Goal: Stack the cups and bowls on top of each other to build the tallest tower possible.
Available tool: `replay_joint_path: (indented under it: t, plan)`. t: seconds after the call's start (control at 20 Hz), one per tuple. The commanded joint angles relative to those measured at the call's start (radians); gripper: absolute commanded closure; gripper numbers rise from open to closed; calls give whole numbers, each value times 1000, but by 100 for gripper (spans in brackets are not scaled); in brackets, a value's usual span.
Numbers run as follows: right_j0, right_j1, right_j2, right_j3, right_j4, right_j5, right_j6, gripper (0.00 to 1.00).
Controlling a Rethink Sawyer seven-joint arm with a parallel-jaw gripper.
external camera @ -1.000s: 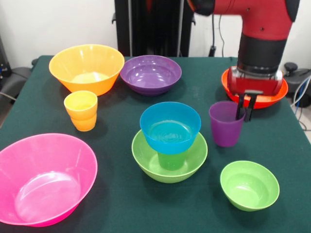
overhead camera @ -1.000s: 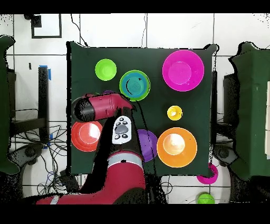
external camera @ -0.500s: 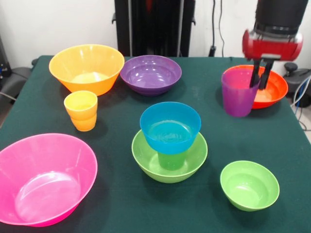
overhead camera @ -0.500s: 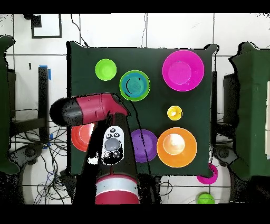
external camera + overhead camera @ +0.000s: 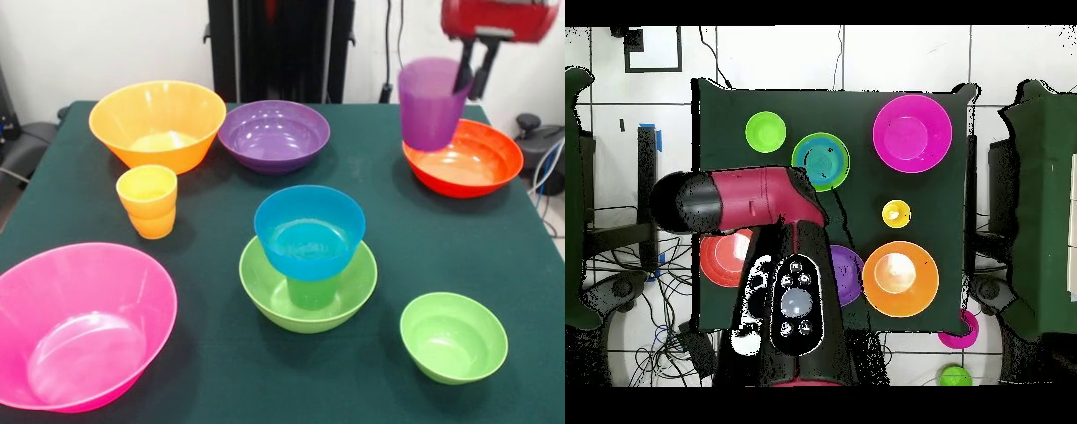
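the tower (image 5: 309, 256) is standing three pieces high in the middle of the table (image 5: 203, 371): the lime-green bowl (image 5: 265, 296) at the bottom, the green cup (image 5: 313, 291) inside it, the blue bowl (image 5: 309, 231) sitting on the cup's rim. the purple cup (image 5: 431, 103) is hanging in the air behind and to the right of the tower, in front of the red-orange bowl (image 5: 468, 163), with the gripper (image 5: 473, 71) pinching its wall, one finger inside and one outside.

so i'm judging the build roughly half done. the purple cup is waiting to go on the blue bowl, and the small green bowl (image 5: 453, 336), lying in front and to the right of the tower, looks like the cap after that. the yellow-orange cup (image 5: 147, 200) is sitting to the tower's left, unused.

against a second ago, the purple cup is no longer resting on the table beside the tower; it is now well clear of the cloth, and the arm (image 5: 750, 200) is drawn up higher. the tower and other bowls are sitting unchanged.
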Motion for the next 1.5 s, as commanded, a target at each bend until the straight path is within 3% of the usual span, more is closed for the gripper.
replay_joint_path:
  t: [0.05,0.25,0.7,1.1,1.5]
  plan:
    - [-92,-72,117,-74,12,261,-163,100]
    - [-141,-85,152,-136,4,365,-212,100]
    - [-206,-6,219,-271,-59,380,-262,100]
    - [-205,61,239,-400,-100,404,-244,100]
    - [-197,122,241,-513,-196,436,-298,100]
